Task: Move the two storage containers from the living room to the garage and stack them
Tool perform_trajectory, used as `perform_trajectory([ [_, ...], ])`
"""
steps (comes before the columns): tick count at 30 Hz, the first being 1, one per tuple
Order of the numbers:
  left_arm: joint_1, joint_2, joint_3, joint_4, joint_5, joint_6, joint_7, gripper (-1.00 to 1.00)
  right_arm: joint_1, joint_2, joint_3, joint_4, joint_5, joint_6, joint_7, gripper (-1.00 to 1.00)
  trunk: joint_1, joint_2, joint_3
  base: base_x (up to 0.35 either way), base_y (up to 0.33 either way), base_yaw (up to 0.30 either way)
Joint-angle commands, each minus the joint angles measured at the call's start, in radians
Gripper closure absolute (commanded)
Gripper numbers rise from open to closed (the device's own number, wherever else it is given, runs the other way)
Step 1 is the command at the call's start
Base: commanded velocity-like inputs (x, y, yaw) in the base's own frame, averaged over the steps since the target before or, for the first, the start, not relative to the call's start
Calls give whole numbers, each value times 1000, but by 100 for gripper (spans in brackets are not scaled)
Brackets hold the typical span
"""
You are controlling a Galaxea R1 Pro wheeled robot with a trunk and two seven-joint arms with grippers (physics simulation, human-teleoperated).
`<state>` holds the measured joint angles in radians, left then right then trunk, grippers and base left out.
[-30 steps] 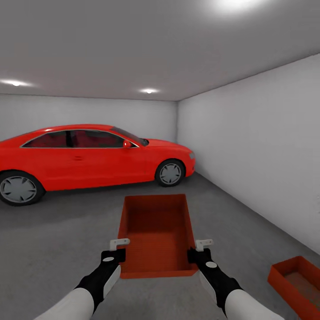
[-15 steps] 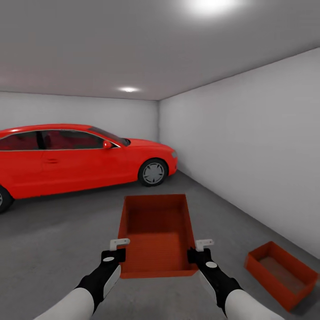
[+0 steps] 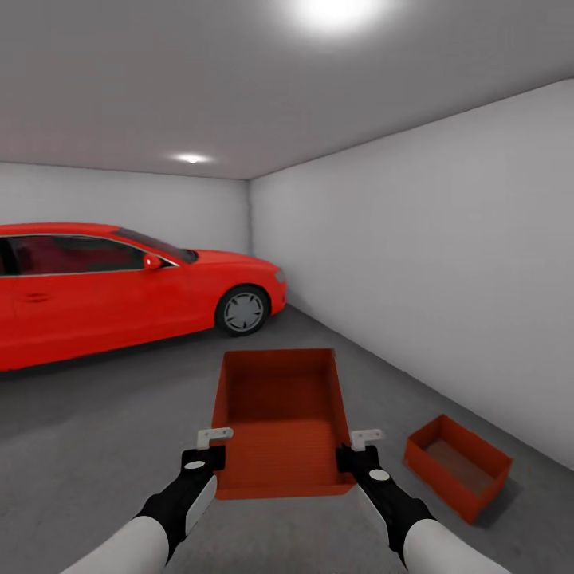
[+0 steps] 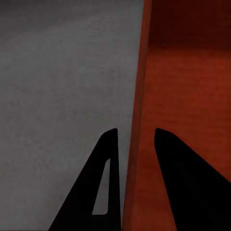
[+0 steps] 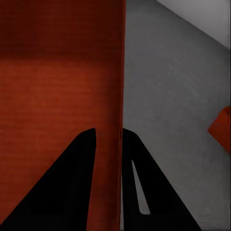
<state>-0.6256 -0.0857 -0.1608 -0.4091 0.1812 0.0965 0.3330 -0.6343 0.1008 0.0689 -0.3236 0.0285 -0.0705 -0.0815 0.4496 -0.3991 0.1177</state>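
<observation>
Both tools, left tool (image 3: pixel 214 446) and right tool (image 3: pixel 356 449), pinch the red-orange lidless plastic bin's (image 3: pixel 279 414) thin walls; uneven lowering might miss its twin bin (image 3: pixel 457 456) at lower right.

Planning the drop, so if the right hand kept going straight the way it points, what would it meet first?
Probably the floor. The right hand is shut on the held bin's wall and points along it, down at bare concrete. The other bin lies off to the side, though depth is unclear.

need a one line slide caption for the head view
Both grippers carry a red storage container across the garage floor toward its twin, red car parked behind.
</observation>
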Motion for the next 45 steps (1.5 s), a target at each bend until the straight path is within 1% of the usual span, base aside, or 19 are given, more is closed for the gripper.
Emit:
perform_trajectory([
  [1,0,21,46,-7,-3,-6,10,100,-1,-1,-6,3,-51,-1,0,100,0,-1,0,70,0,-290],
  [21,0,23,46,-7,-3,-6,3,100,-1,-1,-6,3,-51,-2,0,100,0,-1,0,298,4,-291],
  [45,-1,24,46,-7,-3,-6,3,100,-1,-1,-6,3,-51,-2,0,100,0,-1,0,322,103,-294],
])
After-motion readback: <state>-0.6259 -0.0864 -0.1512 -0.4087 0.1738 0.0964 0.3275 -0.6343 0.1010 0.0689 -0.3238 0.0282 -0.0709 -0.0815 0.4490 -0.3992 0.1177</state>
